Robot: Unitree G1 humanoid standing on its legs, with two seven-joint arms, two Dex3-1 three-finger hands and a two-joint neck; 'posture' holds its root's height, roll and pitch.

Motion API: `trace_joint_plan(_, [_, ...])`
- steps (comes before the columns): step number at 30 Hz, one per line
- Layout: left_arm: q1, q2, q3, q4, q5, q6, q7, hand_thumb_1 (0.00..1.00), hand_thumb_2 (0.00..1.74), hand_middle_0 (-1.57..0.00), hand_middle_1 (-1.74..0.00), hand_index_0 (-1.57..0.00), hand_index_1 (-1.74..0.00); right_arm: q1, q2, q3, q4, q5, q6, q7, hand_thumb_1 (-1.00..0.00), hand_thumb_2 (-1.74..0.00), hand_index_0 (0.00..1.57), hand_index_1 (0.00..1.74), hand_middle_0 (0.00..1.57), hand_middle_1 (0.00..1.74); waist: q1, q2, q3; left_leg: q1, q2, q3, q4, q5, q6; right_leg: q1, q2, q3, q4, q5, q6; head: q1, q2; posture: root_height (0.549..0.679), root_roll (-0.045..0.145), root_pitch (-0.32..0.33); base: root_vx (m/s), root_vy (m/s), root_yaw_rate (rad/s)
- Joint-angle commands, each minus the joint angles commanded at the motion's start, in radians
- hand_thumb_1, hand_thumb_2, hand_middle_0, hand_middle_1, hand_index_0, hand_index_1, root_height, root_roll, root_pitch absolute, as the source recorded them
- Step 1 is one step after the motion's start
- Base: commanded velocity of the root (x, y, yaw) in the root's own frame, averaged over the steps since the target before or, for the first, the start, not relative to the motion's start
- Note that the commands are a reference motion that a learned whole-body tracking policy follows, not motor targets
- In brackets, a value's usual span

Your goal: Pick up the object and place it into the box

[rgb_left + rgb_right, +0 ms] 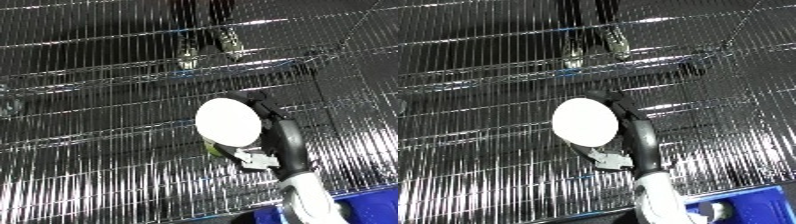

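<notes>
Right forearm comes up from the bottom edge, so its hand sits mostly hidden behind a white disc-like object it carries; can't tell what the fingers are doing. Blue bin is cut off at the bottom-right corner. Wire-grid shelf stretches wide underneath.

Workshop-like space: wire-mesh floor

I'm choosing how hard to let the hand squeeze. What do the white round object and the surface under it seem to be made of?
The white round object, held in the right hand, looks smooth, matte and evenly white, perhaps plastic or foam; its look leaves that open. The surface below looks like metal wire shelving: thin parallel rods with bright glints. A blue bin, probably plastic, shows at the lower right.
</notes>
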Motion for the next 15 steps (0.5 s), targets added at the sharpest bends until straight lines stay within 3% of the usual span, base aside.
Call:
trace_joint_plan(2, [0.000, -0.001, -0.001, -0.001, -0.001, -0.004, 0.003, 1.00, 1.74, -1.57, -1.74, -1.57, -1.74, -0.001, -0.003, 0.002, 0.004, -0.001, 0.001, -0.002, -1.00, -1.74, 1.57, 1.74, 1.57, 1.74, -0.001, 0.000, 0.000, -0.001, 0.001, 0.000, -0.003, 0.002, -0.0002, -0.001, 0.0008, 0.001, 0.000, 0.000, -0.0008, -0.002, 0.002, 0.584, 0.035, 0.259, -0.029, -0.007, -0.019])
trace_joint_plan(8, [0.004, 0.002, 0.009, -0.004, 0.002, -0.018, 0.008, 1.00, 1.74, -1.57, -1.74, -1.57, -1.74, 0.012, -0.009, 0.001, -0.001, -0.016, -0.002, -0.007, -1.00, -1.74, 1.57, 1.74, 1.57, 1.74, -0.005, -0.004, 0.000, 0.005, 0.006, -0.002, -0.015, 0.010, -0.0016, 0.003, 0.0046, 0.001, -0.006, 0.002, -0.0018, -0.005, 0.011, 0.585, 0.035, 0.259, -0.029, -0.018, -0.016])
trace_joint_plan(15, [0.025, 0.006, 0.038, -0.008, 0.016, -0.033, 0.002, 1.00, 1.74, -1.57, -1.74, -1.57, -1.74, 0.098, -0.015, -0.032, -0.111, -0.052, -0.029, -0.022, -1.00, -1.74, 1.57, 1.74, 1.57, 1.74, -0.030, -0.021, 0.000, 0.068, 0.020, -0.002, -0.088, 0.032, -0.0082, 0.054, 0.0136, 0.006, -0.055, 0.017, 0.0083, -0.015, 0.032, 0.597, 0.034, 0.250, -0.035, -0.012, -0.073])
